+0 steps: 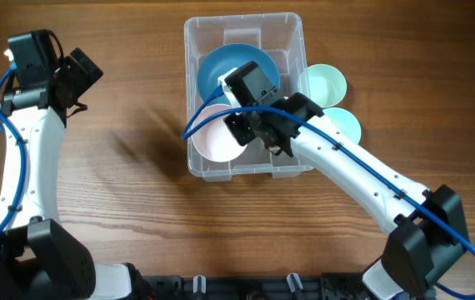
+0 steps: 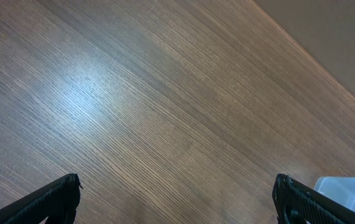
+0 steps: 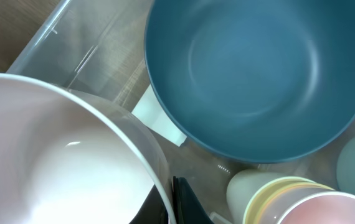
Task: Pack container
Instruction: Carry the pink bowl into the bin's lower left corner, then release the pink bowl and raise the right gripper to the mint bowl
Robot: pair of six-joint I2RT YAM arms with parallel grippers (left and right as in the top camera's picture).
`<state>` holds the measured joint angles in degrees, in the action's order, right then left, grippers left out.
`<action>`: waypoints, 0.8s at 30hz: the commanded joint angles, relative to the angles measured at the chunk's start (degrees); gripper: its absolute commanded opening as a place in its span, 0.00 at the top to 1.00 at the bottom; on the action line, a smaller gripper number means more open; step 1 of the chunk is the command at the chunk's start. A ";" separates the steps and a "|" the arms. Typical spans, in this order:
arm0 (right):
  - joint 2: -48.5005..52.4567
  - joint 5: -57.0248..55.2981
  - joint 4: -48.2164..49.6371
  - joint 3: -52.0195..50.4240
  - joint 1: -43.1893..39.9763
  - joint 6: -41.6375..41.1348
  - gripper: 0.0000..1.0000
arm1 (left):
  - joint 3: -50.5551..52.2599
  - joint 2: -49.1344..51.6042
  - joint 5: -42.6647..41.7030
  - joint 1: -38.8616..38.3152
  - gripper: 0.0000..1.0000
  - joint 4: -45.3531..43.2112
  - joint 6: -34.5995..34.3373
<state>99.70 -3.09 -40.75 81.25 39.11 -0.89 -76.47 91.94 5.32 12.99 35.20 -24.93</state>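
Note:
The clear plastic container stands at the table's far middle, with a teal bowl in its far half. My right gripper is shut on the rim of a pale pink bowl at the container's near left corner. In the right wrist view the fingers pinch that bowl's rim from both sides, next to the teal bowl and the white label. My left gripper is open over bare wood at the far left, nothing between its fingertips.
A mint bowl and a light blue bowl sit on the table against the container's right side. Stacked cups lie inside the container near my right gripper. A container corner shows beside the left gripper.

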 commanded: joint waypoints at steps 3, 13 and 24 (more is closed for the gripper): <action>0.22 -0.98 -1.33 0.48 0.04 0.81 0.75 | -0.46 0.44 0.55 0.31 0.00 0.00 0.02; -1.40 -6.27 1.20 4.24 -0.42 0.33 0.71 | -0.46 0.44 0.55 0.31 0.00 0.00 0.02; -8.33 -13.57 -4.11 10.67 -17.09 -7.80 0.58 | -0.46 0.44 0.55 0.31 0.00 0.02 0.02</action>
<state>94.45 -13.21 -43.38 90.63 29.04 -4.45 -76.47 91.94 5.32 12.99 35.22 -24.93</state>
